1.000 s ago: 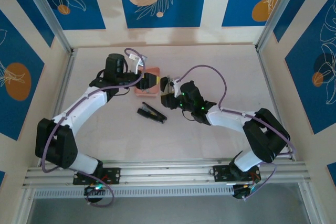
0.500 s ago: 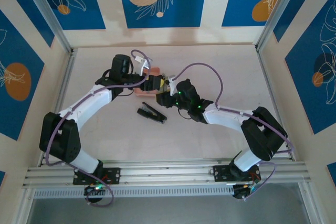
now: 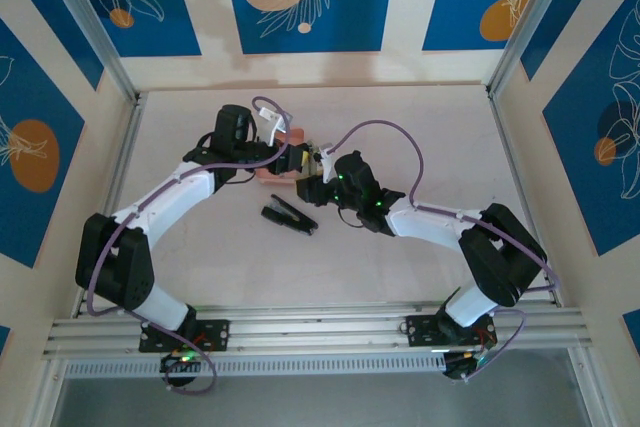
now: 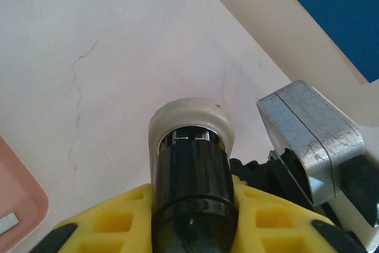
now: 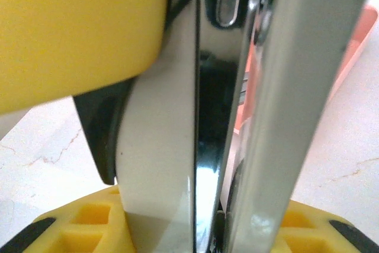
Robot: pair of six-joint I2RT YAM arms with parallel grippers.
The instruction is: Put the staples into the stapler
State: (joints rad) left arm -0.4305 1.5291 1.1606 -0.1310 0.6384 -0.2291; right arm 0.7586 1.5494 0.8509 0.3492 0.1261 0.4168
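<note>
My right gripper [image 3: 318, 183] is shut on the stapler [image 5: 160, 146], a white and chrome body held upright between its yellow fingers [image 5: 77, 229]. My left gripper [image 3: 293, 159] meets it from the left and is closing on the stapler's black, white-tipped upper part [image 4: 189, 164]. The right arm's silver wrist camera is to the right of that part. One grey strip of the staples [image 4: 6, 223] lies in the corner of the salmon-pink tray [image 4: 23, 199]. In the top view both grippers stand over the tray [image 3: 268, 171].
A black elongated object [image 3: 288, 215] lies on the table just in front of the tray. Pale tabletop [image 3: 420, 127] extends to the right and rear, bounded by metal rails and blue-patterned walls.
My left gripper has moved slightly down over the tray and is closing on the stapler's upper part. The right gripper moved slightly left and back with the stapler.
</note>
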